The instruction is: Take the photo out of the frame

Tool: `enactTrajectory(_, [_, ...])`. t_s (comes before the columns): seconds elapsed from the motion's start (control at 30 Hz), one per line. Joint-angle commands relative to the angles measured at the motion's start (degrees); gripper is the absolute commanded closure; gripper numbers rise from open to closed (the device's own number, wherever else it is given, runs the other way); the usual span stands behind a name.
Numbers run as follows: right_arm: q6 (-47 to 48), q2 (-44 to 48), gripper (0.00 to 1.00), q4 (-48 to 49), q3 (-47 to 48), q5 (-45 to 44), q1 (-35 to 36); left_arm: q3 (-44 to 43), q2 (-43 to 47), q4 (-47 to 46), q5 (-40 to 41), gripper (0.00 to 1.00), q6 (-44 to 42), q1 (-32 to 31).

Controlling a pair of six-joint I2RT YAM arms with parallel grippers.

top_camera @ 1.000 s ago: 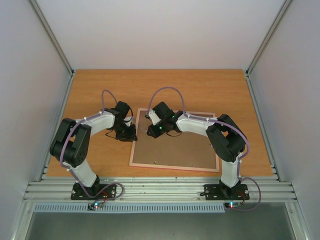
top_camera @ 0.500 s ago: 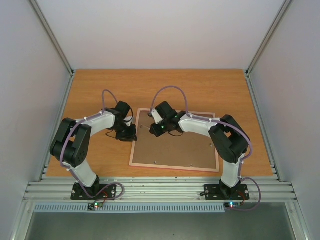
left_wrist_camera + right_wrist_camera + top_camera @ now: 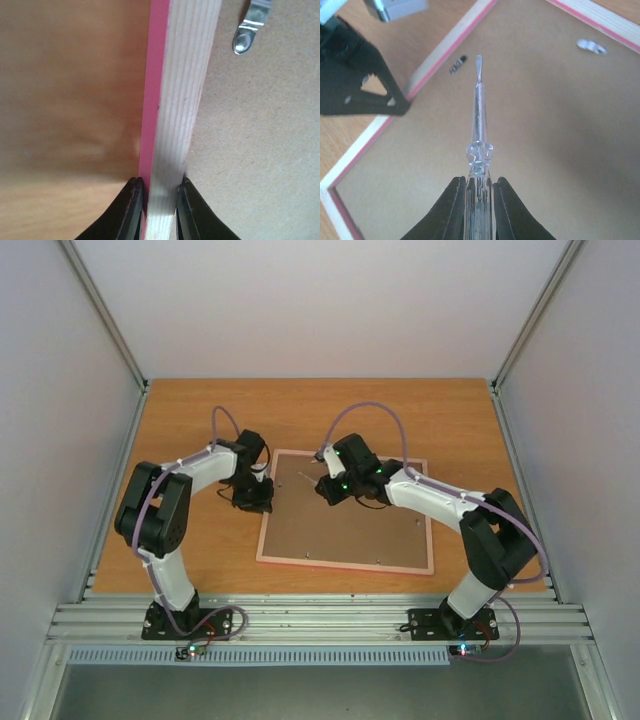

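The frame [image 3: 350,540] lies face down on the table, brown back board [image 3: 545,130] up, inside a pale rim with a pink outer edge [image 3: 185,100]. My left gripper [image 3: 255,502] is shut on the frame's left rail [image 3: 159,200], one finger on each side. My right gripper [image 3: 325,485] is shut on a clear-handled screwdriver [image 3: 479,115]. Its flat tip points at a small metal tab [image 3: 458,63] near the left rail. The photo is hidden under the board.
Another metal tab [image 3: 591,46] sits by the far rail. Grey walls close in the wooden table [image 3: 180,430] on three sides. An aluminium rail [image 3: 320,618] runs along the near edge.
The right gripper with the screwdriver has swung to the right and further out over the board. The left gripper and the frame have shifted slightly away from the bases.
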State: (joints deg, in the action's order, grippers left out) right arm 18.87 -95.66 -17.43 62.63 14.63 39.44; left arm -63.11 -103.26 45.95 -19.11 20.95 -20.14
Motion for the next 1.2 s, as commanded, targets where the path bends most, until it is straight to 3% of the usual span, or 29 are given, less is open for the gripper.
enactTrajectory(0.0, [1.00,4.49,0.99,-2.56,-2.86,-3.01,-1.36,-8.28,-6.09,4.11,6.39,0.89,-2.54,2.86])
enactTrajectory(0.4, [1.07,11.10,0.99,-5.63,-6.60,-5.78,-2.00,-30.32,-19.38,11.72,14.25,0.81,-9.84,5.64])
enactTrajectory(0.57, [1.49,12.51,0.99,-6.42,-7.31,-6.49,-2.22,-32.45,-18.56,11.27,14.71,0.62,-8.67,6.26])
enactTrajectory(0.73, [1.87,13.53,0.99,-6.67,-7.92,-6.81,-2.44,-28.49,-12.28,9.95,15.04,0.45,-3.42,6.28])
enactTrajectory(0.87, [2.12,13.97,0.99,-6.56,-8.09,-6.75,-2.52,-19.31,-4.10,4.56,12.55,0.34,4.37,6.32])
enactTrajectory(1.17, [2.81,14.53,0.99,-6.11,-9.09,-6.55,-3.09,1.00,10.76,-1.85,8.55,0.31,23.14,5.57])
